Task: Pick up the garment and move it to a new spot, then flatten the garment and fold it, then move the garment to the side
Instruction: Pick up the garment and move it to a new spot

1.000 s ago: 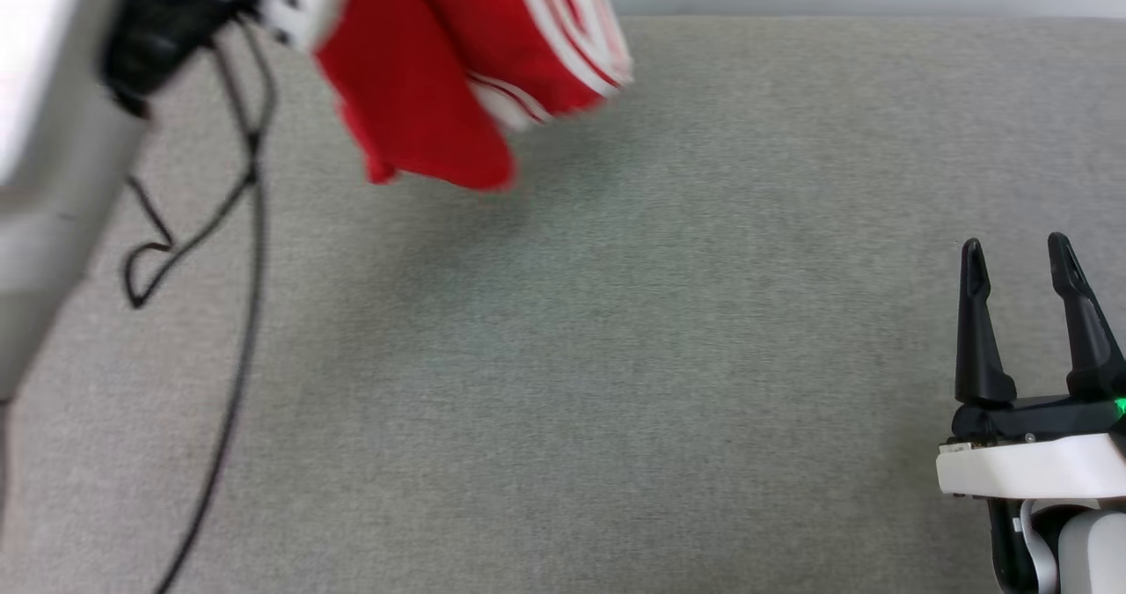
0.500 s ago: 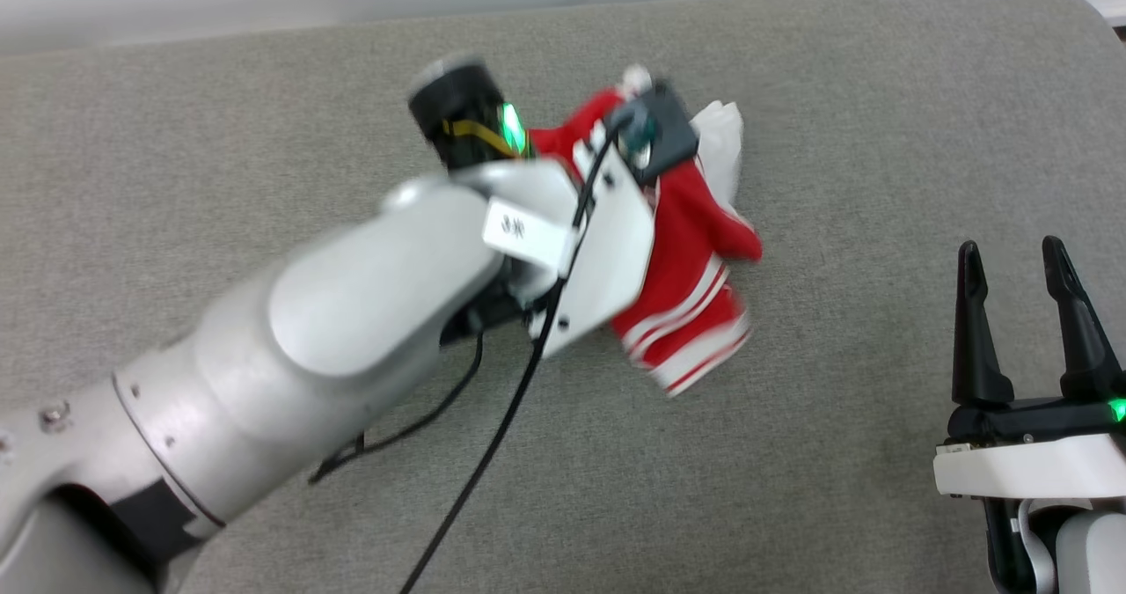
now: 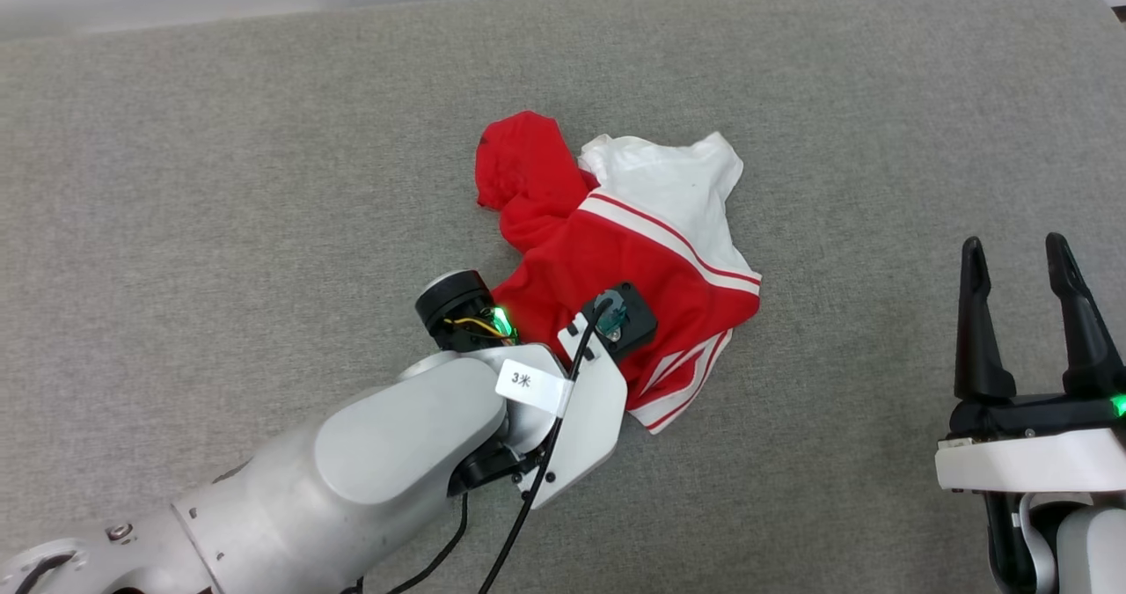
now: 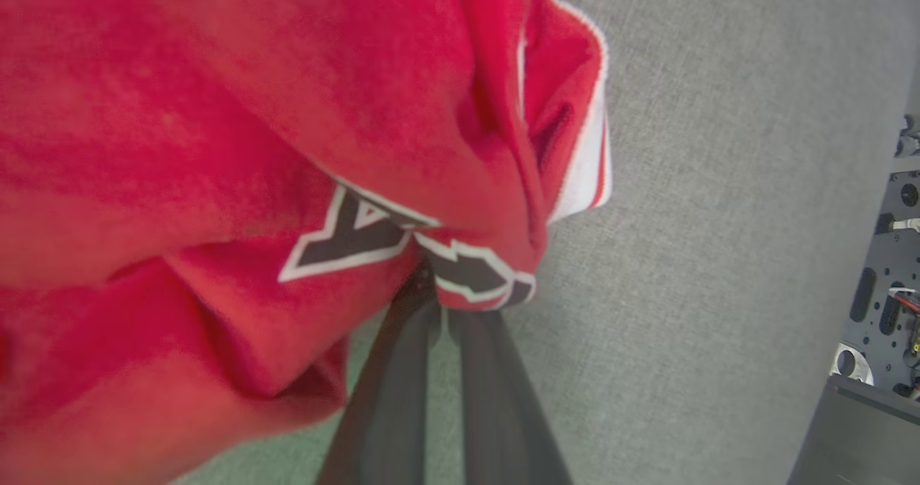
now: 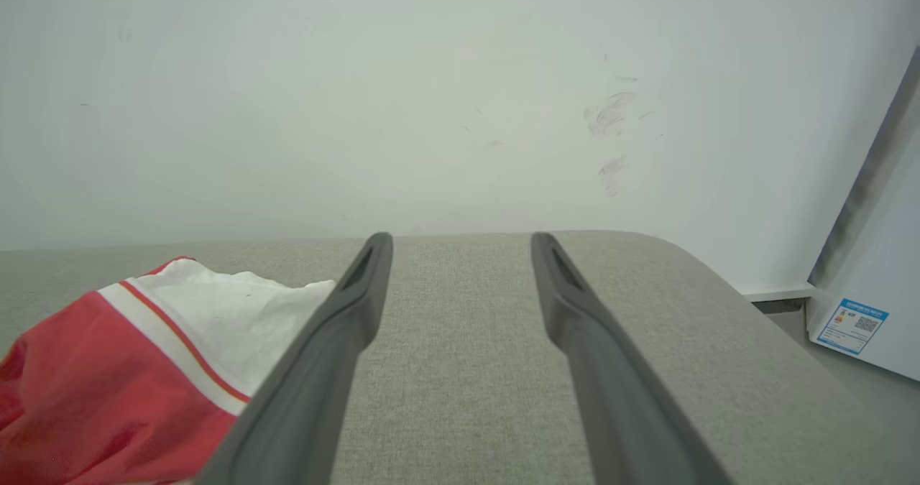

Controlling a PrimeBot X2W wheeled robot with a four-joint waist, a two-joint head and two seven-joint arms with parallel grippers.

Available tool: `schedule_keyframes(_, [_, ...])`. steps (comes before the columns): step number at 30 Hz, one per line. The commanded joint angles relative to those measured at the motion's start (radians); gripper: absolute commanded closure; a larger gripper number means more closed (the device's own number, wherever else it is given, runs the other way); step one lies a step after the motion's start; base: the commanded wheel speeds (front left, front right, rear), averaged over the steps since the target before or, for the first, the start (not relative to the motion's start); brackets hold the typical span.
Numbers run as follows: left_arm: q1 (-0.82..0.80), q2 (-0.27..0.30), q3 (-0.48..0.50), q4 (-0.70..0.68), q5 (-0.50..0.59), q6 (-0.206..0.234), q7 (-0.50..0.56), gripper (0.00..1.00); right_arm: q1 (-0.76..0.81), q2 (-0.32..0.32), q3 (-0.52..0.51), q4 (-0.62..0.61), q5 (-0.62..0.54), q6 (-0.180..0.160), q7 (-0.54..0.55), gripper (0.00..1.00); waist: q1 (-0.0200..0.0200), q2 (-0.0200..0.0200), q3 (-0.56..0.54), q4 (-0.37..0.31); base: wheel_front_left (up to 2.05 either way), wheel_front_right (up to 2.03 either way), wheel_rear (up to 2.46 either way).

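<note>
Your left gripper (image 4: 438,292) clamps the crumpled red jersey (image 3: 616,260); your right gripper (image 3: 1013,251) gapes; woven grey cushion (image 3: 264,180) lies open around both.

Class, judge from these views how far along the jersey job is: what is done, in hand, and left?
Done: the pick-up, since the left gripper is shut on a fold of the garment by its black lettering. In hand: placing it; it lies crumpled on the grey surface, not yet released. Left: flattening, folding, moving aside; the right gripper stands open, apart from it.
</note>
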Motion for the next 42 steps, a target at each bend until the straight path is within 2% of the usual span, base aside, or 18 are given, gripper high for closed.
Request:
schedule_keyframes(1, [0.039, 0.002, -0.016, 0.010, -0.005, -0.002, -0.007, 1.00, -0.004, 0.003, -0.002, 0.003, -0.008, -0.001, -0.002, 0.00, 0.0000, 0.0000, -0.008, 0.009, 0.00, 0.00, 0.00])
schedule_keyframes(2, [0.027, 0.001, -0.014, 0.015, -0.009, -0.002, -0.031, 1.00, 0.002, 0.003, -0.001, 0.005, -0.010, -0.001, -0.002, 0.00, 0.0000, 0.0000, -0.014, 0.014, 0.00, 0.00, 0.00])
schedule_keyframes(3, [0.010, -0.001, -0.012, 0.021, -0.010, -0.002, -0.066, 0.00, 0.008, 0.003, -0.002, 0.007, -0.012, -0.001, -0.002, 0.00, 0.0000, 0.0000, -0.021, 0.020, 0.00, 0.00, 0.00])
schedule_keyframes(7, [-0.029, -0.012, 0.048, 0.057, -0.024, 0.001, -0.238, 0.00, 0.027, 0.003, -0.001, 0.017, -0.021, -0.001, -0.002, 0.00, 0.0000, 0.0000, -0.056, 0.043, 0.00, 0.00, 0.00])
schedule_keyframes(10, [-0.017, -0.011, 0.090, 0.077, -0.011, 0.031, -0.349, 0.00, 0.044, 0.002, -0.005, 0.024, -0.025, -0.001, -0.002, 0.00, 0.0000, 0.0000, -0.090, 0.062, 0.00, 0.00, 0.00])
schedule_keyframes(16, [0.030, 0.029, 0.188, 0.058, -0.009, 0.130, -0.537, 0.00, 0.076, 0.002, -0.014, 0.030, -0.033, -0.001, -0.002, 0.00, 0.0000, 0.0000, -0.147, 0.101, 0.00, 0.00, 0.00])
schedule_keyframes(26, [0.203, 0.108, 0.312, -0.009, -0.006, 0.336, -0.802, 0.00, 0.131, 0.002, -0.017, 0.040, -0.039, -0.001, -0.002, 0.00, 0.0000, 0.0000, -0.228, 0.155, 0.00, 0.00, 0.00])
schedule_keyframes(31, [0.316, 0.126, 0.369, -0.032, 0.038, 0.449, -0.865, 0.00, 0.151, 0.002, -0.023, 0.043, -0.038, -0.001, -0.002, 0.00, 0.0000, 0.0000, -0.253, 0.180, 0.00, 0.00, 0.00])
schedule_keyframes(35, [0.409, 0.117, 0.473, -0.101, 0.115, 0.529, -0.872, 0.00, 0.162, 0.003, -0.023, 0.047, -0.034, -0.001, -0.002, 0.00, 0.0000, 0.0000, -0.265, 0.197, 0.00, 0.00, 0.00])
schedule_keyframes(39, [0.530, 0.093, 0.595, -0.173, 0.215, 0.581, -0.872, 0.00, 0.165, 0.002, -0.022, 0.052, -0.031, -0.001, -0.002, 0.00, 0.0000, 0.0000, -0.276, 0.204, 0.00, 0.00, 0.00])
schedule_keyframes(42, [0.623, 0.069, 0.681, -0.215, 0.283, 0.582, -0.872, 0.00, 0.171, 0.002, -0.019, 0.058, -0.029, -0.001, -0.002, 0.00, 0.0000, 0.0000, -0.286, 0.206, 0.00, 0.00, 0.00])
